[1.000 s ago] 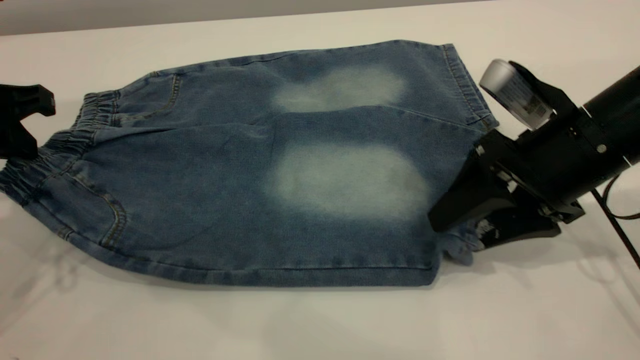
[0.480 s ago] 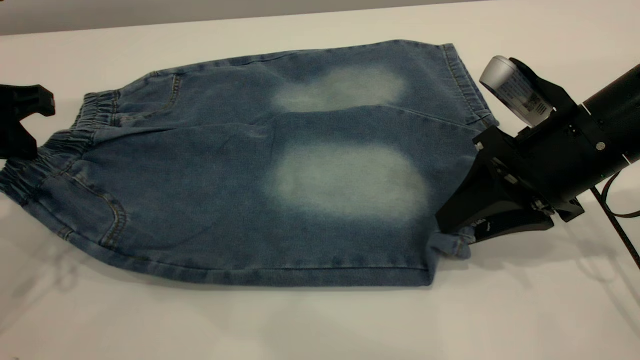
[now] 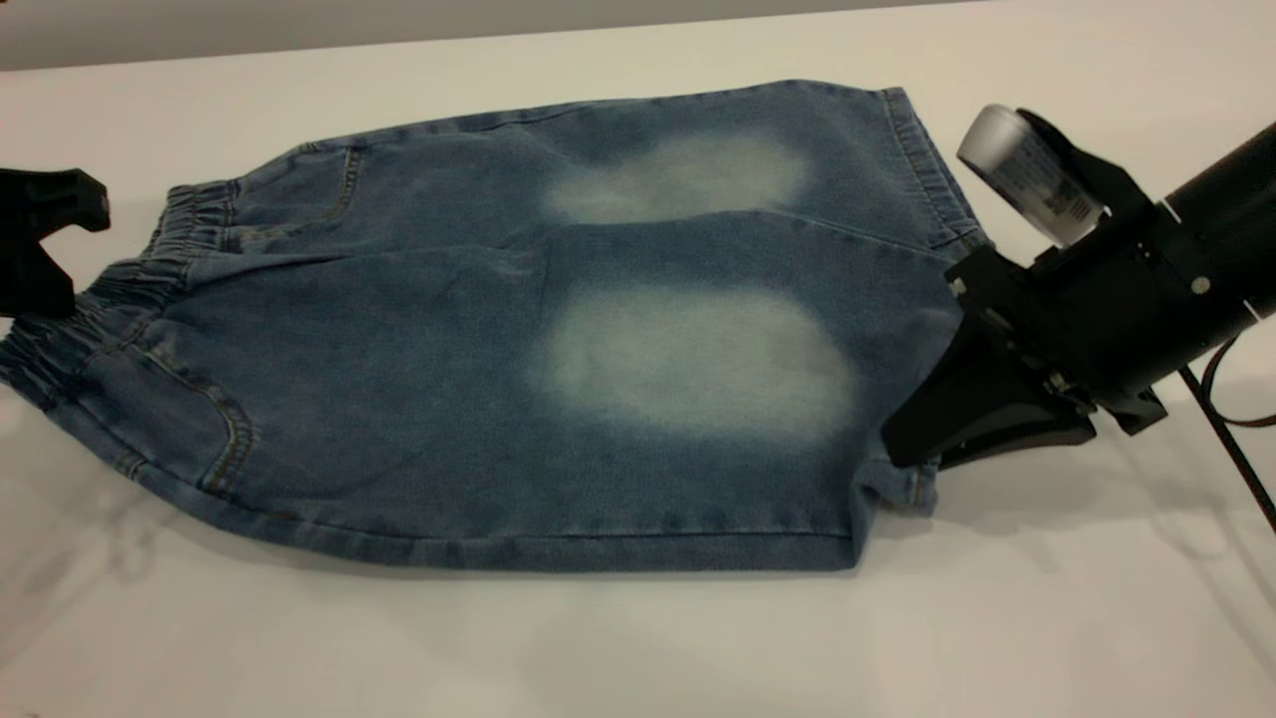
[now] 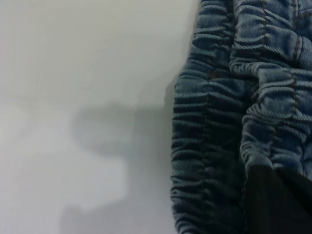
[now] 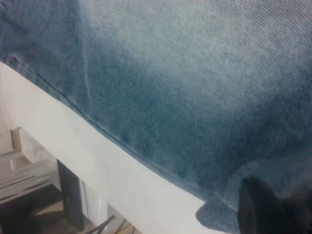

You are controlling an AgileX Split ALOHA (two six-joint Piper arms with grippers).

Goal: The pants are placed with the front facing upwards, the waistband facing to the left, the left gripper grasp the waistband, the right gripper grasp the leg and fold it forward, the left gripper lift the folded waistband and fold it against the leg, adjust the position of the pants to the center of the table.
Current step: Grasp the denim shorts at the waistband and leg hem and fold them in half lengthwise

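Right gripper (image 3: 912, 461) now pinched on leg hem (image 3: 902, 489), jaws closed since a sec ago, hem lifting. Pants (image 3: 518, 339) flat on table (image 3: 638, 638). Left gripper (image 3: 40, 249) at waistband (image 3: 110, 289), can't tell grip. Fold next, prob.

Blue denim pants on a white table, with black grippers at both ends.

The pants (image 3: 498, 369) are medium blue denim with two faded whitish patches on the thighs and tan stitching along the pocket and seams. The waistband (image 4: 209, 146) is a darker blue, with a ruched pattern of small ridges. The table (image 3: 638, 648) is plain white to pale grey. The left gripper (image 3: 40, 249) is all black. The right gripper (image 3: 912, 461) is black too, with a white-grey cylinder (image 3: 1027, 175) on top.
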